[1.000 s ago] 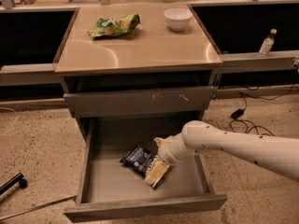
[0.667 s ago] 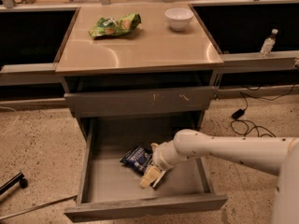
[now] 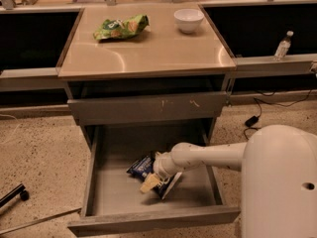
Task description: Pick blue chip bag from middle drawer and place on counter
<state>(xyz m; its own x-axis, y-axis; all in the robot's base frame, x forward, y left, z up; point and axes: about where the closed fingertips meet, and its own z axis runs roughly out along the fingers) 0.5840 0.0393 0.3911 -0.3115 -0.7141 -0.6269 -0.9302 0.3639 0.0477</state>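
At far left, a black caster-like piece [image 3: 14,194] lies on the speckled floor [image 3: 39,152]. On the grey cabinet, the tan counter [image 3: 148,56] carries a green chip bag [image 3: 120,27] at its back left. Below the counter, a closed drawer front with white scratches [image 3: 148,108] sits above the middle drawer [image 3: 148,221], which is pulled well out toward the camera. The blue chip bag [image 3: 139,166] lies on the drawer's grey bottom, near its middle and tilted. The gripper [image 3: 149,184] is down inside the drawer, open over the bag's middle and partly covering it. It has no hold on the bag. A white bowl [image 3: 188,20] stands upright at the counter's back right. The white arm [image 3: 208,155] reaches into the drawer from the right, out of the robot's rounded body [image 3: 280,182] in the lower right corner. A clear bottle [image 3: 283,45] stands on the side ledge [image 3: 275,63] at right, with a dark cable [image 3: 255,117] on the floor below.
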